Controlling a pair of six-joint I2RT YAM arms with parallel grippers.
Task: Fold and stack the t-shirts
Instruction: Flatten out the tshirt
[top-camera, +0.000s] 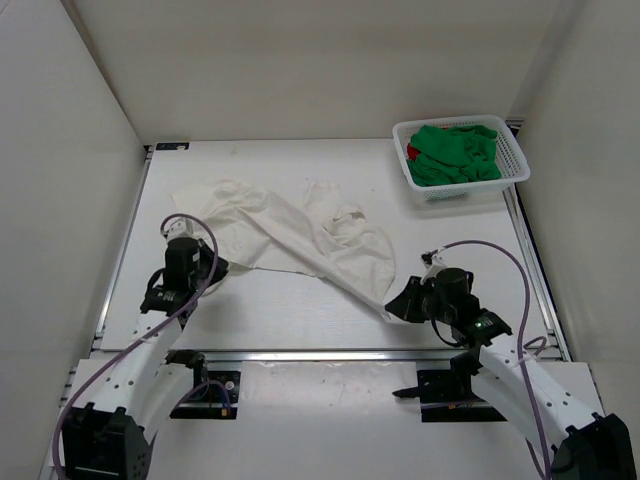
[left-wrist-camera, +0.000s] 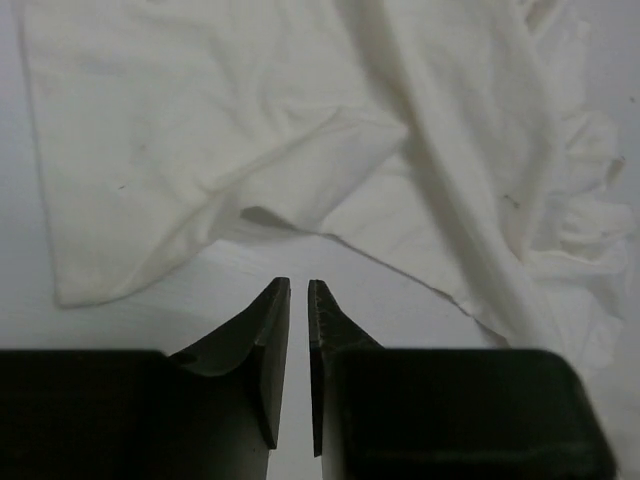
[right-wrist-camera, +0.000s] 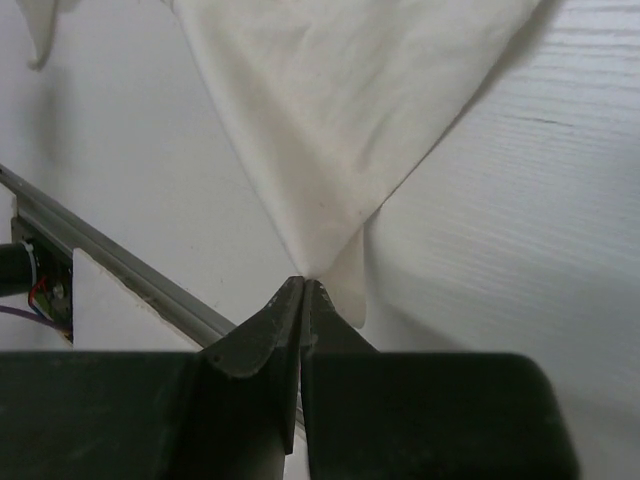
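Cream-white t-shirt (top-camera: 300, 235): right jaws pinched only its corner tip, so a pull could slip it; left jaws, barely parted, empty, sat short of its edge ahead.

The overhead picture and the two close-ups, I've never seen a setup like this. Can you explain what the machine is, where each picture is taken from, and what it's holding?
It is a robot with two arms bolted to the near edge of a white table. The overhead picture comes from a fixed camera above and behind the arms. Each close-up comes from a camera on one wrist, looking past its own two dark fingers. A cream-white t-shirt lies crumpled on the table. At the far right, a white mesh basket holds a green t-shirt, with a bit of red cloth showing beside it. The right gripper pinches a corner of the cream-white t-shirt. The left gripper is just short of the cloth's edge, its fingers slightly apart, holding nothing.
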